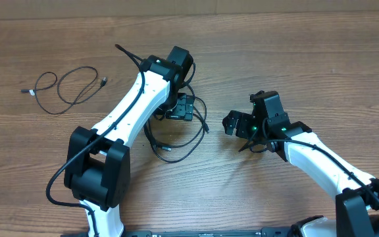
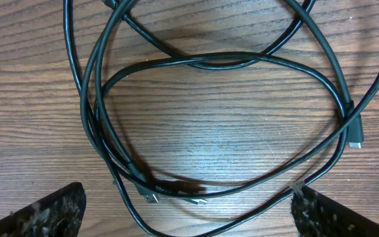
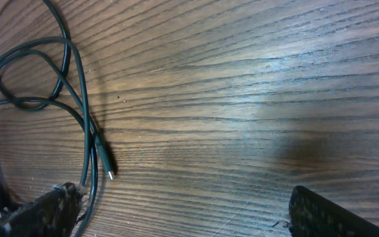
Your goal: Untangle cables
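A tangle of thin black cables [image 1: 191, 146] lies mid-table in overlapping loops [image 2: 216, 62], with small plugs [image 2: 151, 196] showing among them. My left gripper [image 1: 178, 113] hovers right over the tangle, open; its fingers [image 2: 48, 214] straddle the loops and hold nothing. One separate cable [image 1: 68, 89] lies loosely looped at the far left. My right gripper [image 1: 237, 134] is open just right of the tangle. In the right wrist view the cable loops [image 3: 58, 85] and a plug end [image 3: 107, 164] lie beside its left finger [image 3: 41, 217], with bare wood between the jaws.
The wooden table [image 1: 295, 59] stretches behind and to the right of both arms. The left arm's white link [image 1: 130, 105] crosses the table diagonally, with its own thicker black cord [image 1: 58, 181] hanging by the base. The right arm's link [image 1: 321, 161] runs to the lower right.
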You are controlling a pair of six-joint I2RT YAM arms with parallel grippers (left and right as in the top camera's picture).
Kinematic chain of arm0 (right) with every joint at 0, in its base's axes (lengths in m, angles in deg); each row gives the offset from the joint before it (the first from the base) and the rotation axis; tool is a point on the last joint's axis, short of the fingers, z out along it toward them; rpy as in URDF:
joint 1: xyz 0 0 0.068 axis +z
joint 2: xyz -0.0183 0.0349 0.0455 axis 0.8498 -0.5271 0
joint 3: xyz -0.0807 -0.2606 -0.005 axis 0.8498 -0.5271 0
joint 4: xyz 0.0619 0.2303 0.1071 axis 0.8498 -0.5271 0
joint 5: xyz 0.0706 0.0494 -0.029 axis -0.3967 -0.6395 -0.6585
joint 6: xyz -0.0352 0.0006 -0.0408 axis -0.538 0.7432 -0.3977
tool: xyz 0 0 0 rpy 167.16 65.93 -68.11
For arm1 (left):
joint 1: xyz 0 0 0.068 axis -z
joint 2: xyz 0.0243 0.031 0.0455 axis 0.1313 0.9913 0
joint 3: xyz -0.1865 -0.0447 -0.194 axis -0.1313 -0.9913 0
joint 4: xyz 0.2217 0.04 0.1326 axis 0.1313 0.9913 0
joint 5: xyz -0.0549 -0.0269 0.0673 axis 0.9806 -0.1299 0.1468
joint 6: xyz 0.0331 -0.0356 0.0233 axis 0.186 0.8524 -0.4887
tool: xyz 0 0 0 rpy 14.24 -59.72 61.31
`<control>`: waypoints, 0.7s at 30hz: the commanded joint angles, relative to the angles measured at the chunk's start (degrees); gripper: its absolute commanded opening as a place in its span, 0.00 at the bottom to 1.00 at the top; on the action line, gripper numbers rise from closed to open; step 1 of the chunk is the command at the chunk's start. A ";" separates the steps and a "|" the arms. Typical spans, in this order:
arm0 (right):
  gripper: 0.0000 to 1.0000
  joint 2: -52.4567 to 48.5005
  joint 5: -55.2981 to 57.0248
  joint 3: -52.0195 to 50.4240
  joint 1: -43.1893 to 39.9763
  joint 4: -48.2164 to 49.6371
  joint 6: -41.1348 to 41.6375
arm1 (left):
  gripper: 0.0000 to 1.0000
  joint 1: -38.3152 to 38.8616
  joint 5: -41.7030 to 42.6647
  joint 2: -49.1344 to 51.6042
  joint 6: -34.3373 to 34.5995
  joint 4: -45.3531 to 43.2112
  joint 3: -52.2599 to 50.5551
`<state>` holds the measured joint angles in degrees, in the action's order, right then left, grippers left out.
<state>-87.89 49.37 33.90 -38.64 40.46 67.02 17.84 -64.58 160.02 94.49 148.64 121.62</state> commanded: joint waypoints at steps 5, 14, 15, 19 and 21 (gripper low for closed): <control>1.00 -0.11 0.59 -0.09 0.31 0.17 0.37 | 1.00 -0.28 -0.90 -0.35 0.57 0.15 -0.31; 1.00 -0.11 0.57 -0.09 0.31 0.17 0.39 | 1.00 -0.28 -0.66 -0.35 0.61 0.15 -0.31; 1.00 -0.11 0.57 -0.09 0.31 0.17 0.39 | 1.00 -0.28 -0.63 -0.35 0.61 0.13 -0.33; 1.00 -0.11 0.59 -0.09 0.31 0.20 0.37 | 0.99 -0.28 -0.26 -0.35 0.59 -1.31 -0.31; 1.00 -0.11 0.61 -0.09 0.31 0.24 0.37 | 0.99 -0.28 -0.33 -0.35 0.55 -1.33 -0.31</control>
<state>-87.89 49.39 33.90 -38.64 40.44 67.00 17.84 -64.53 160.02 94.51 147.50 121.60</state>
